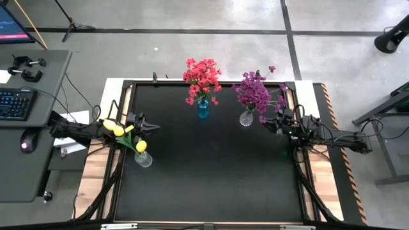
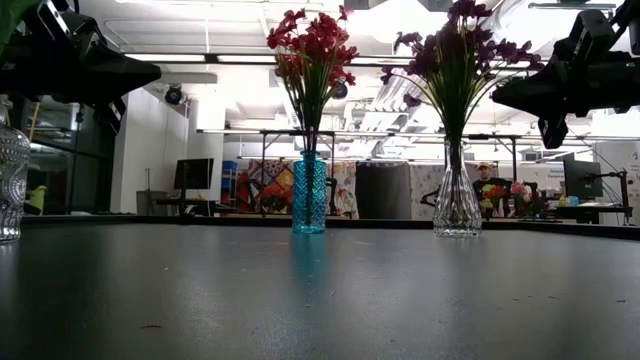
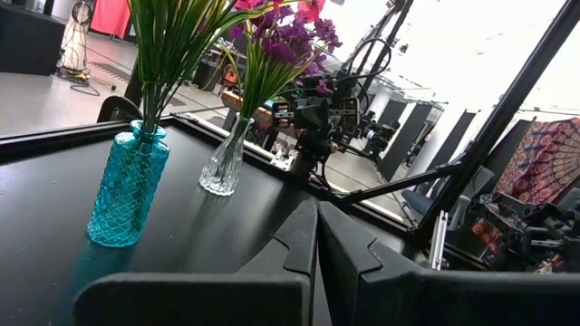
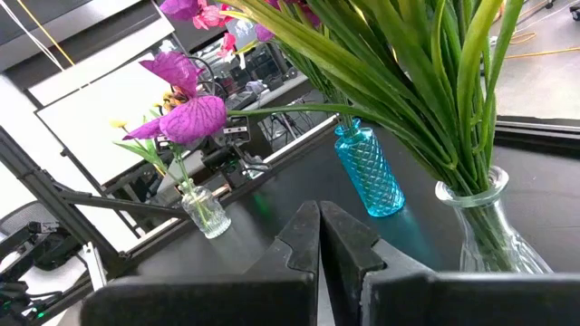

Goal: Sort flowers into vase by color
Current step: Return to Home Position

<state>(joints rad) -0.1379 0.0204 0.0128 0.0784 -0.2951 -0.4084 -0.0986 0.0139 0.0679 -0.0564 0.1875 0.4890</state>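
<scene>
High view: yellow flowers (image 1: 118,131) are seen in a clear vase (image 1: 143,159) just beside the left gripper (image 1: 155,126). Red flowers (image 1: 202,78) and purple flowers (image 1: 254,92) are vased side by side, with the right gripper (image 1: 266,123) near the latter.
Low view: the yellow blooms are cut off.
Wrist views: both grippers are found clenched, with nothing held.

On the desk (image 1: 211,191) the back vase (image 1: 202,110) stands centrally, the second vase (image 1: 246,118) to its right, the third vase (image 1: 144,159) by the left edge; flowers (image 1: 202,75) stand in each.

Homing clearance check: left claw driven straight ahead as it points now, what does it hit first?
From the left claw, the line crosses bare table to the right claw, facing it. The clear vase of purple flowers stands beside that line; depth unclear, so it might clip that first.
</scene>
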